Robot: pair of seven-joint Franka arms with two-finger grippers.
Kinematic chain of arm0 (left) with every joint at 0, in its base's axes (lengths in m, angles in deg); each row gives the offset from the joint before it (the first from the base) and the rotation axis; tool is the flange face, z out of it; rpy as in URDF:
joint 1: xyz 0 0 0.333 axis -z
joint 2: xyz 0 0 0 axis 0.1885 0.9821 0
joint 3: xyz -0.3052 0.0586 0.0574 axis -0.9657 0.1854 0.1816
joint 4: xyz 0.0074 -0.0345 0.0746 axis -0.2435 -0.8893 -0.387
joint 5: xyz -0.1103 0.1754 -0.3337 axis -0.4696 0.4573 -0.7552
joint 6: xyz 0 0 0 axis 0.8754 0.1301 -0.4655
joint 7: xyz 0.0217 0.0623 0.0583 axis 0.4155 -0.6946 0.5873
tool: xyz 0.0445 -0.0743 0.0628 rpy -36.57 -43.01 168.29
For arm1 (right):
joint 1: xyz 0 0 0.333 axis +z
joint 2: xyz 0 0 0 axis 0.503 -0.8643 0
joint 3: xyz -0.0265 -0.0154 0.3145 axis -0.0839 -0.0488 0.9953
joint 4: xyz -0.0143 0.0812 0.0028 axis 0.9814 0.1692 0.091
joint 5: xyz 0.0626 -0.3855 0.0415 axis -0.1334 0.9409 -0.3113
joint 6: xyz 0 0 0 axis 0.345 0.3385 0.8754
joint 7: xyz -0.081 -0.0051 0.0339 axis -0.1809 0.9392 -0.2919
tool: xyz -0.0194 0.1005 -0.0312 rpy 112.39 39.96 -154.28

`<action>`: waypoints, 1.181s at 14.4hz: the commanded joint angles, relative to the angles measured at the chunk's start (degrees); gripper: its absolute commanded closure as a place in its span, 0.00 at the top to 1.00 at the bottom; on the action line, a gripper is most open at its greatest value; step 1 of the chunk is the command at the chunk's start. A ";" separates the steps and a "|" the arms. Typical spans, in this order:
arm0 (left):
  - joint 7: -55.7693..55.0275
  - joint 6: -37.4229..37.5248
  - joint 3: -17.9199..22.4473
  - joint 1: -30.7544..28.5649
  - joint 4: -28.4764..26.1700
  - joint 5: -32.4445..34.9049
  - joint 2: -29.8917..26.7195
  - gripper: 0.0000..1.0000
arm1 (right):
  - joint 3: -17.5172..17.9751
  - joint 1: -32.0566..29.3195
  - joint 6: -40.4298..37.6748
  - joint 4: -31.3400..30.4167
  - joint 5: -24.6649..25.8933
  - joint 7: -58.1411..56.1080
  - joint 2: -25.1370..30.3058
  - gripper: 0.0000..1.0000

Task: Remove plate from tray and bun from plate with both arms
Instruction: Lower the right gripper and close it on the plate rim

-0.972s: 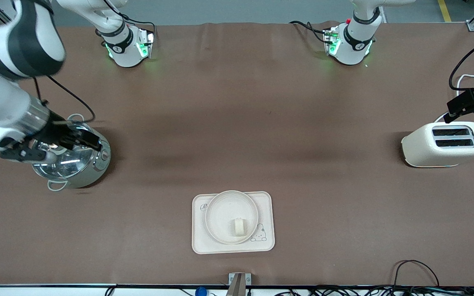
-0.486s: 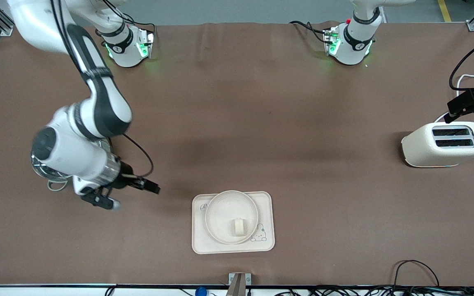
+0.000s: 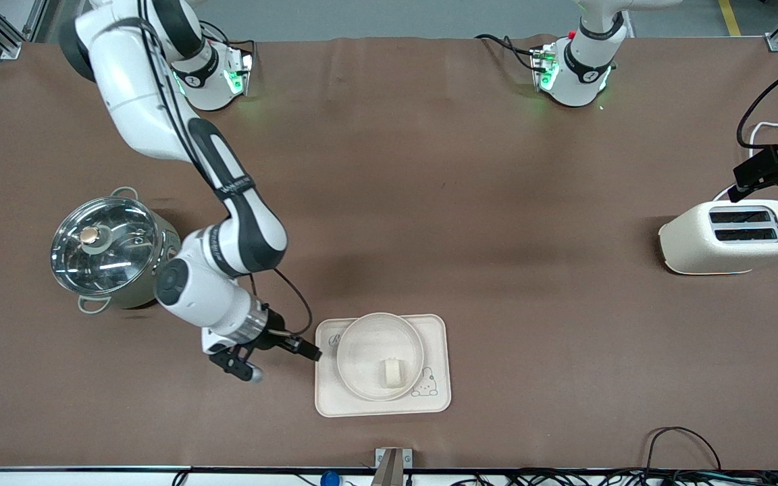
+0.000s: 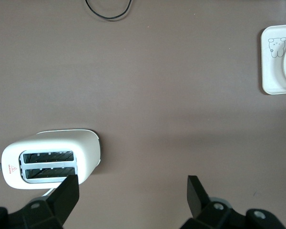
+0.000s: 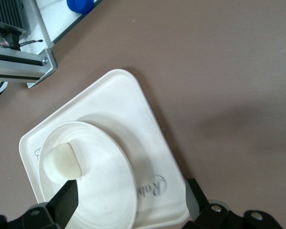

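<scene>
1. At the right arm's end of the table I had the pot [image 3: 113, 253], lid on, sitting apart from everything else.
2. Beside it I saw the right gripper [image 3: 275, 358] hanging just above the table, close to the tray's edge that faces the pot. Its jaws stood wide with nothing between them.
3. The tray [image 3: 382, 403] lay mid-table near the front camera, and the plate [image 3: 379, 365] rested on it.
4. The bun [image 3: 394, 372] sat in the plate, toward its nearer rim. My right wrist view showed the same: bun [image 5: 61, 163] in plate [image 5: 105, 191] on tray [image 5: 128, 105].
5. The toaster [image 3: 731, 237] stood at the left arm's end.
6. The left gripper [image 3: 772, 174] waited over the toaster's farther edge, jaws wide and empty.
</scene>
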 commanded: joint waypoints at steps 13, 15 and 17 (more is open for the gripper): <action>1.31 -0.13 0.02 0.21 -0.21 0.58 -0.19 1.00 | 0.77 4.00 8.89 10.62 -0.85 -5.61 -12.86 0.32; 1.31 -0.13 0.02 0.12 -0.21 0.58 -0.28 1.00 | 0.77 4.00 10.38 10.53 -0.85 -8.59 -13.47 0.16; 1.13 -0.13 0.02 0.30 -0.12 0.58 -0.28 1.00 | 1.03 3.56 10.82 10.61 -0.94 -9.05 -13.56 0.00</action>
